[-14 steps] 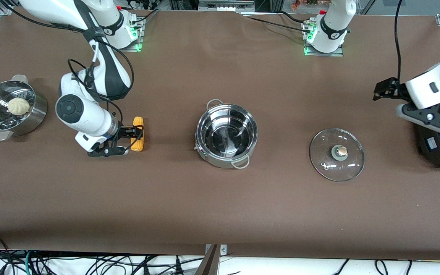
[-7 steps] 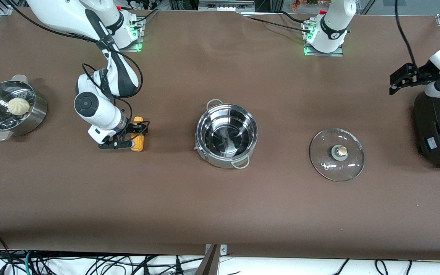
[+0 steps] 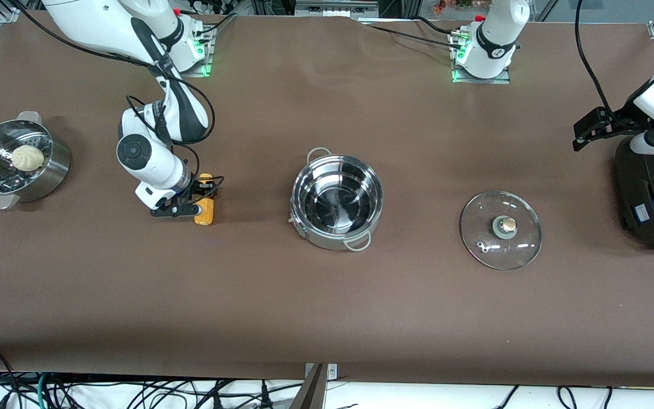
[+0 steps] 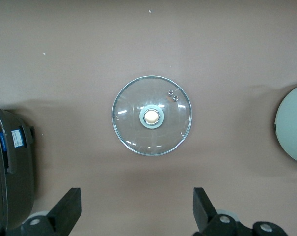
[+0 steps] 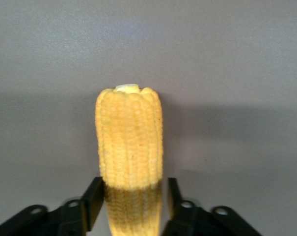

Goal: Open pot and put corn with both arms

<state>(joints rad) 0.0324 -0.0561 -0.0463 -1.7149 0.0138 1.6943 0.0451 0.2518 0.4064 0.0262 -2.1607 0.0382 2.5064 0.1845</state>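
The corn (image 3: 206, 209) lies on the table toward the right arm's end, beside the pot. My right gripper (image 3: 200, 199) is low over it, its fingers straddling the cob's middle. In the right wrist view the corn (image 5: 131, 142) sits between the fingers (image 5: 92, 201); one finger is at the cob's side and a thin gap shows at the other, so my right gripper (image 5: 131, 199) is open. The pot (image 3: 338, 199) stands uncovered at mid-table; its edge shows in the left wrist view (image 4: 293, 130). My left gripper (image 3: 588, 128), also in the left wrist view (image 4: 137, 211), is open, empty and raised next to the black cooker.
The glass lid (image 3: 501, 229) lies flat on the table between the pot and the black cooker (image 3: 653, 193); both show in the left wrist view, lid (image 4: 152, 115) and cooker (image 4: 8, 167). A steamer pan (image 3: 49, 170) with a white bun (image 3: 27, 157) stands at the right arm's end.
My right gripper has come down so its fingers now straddle the corn's middle. My left arm has turned a little beside the cooker. The corn, pot and lid have not moved.
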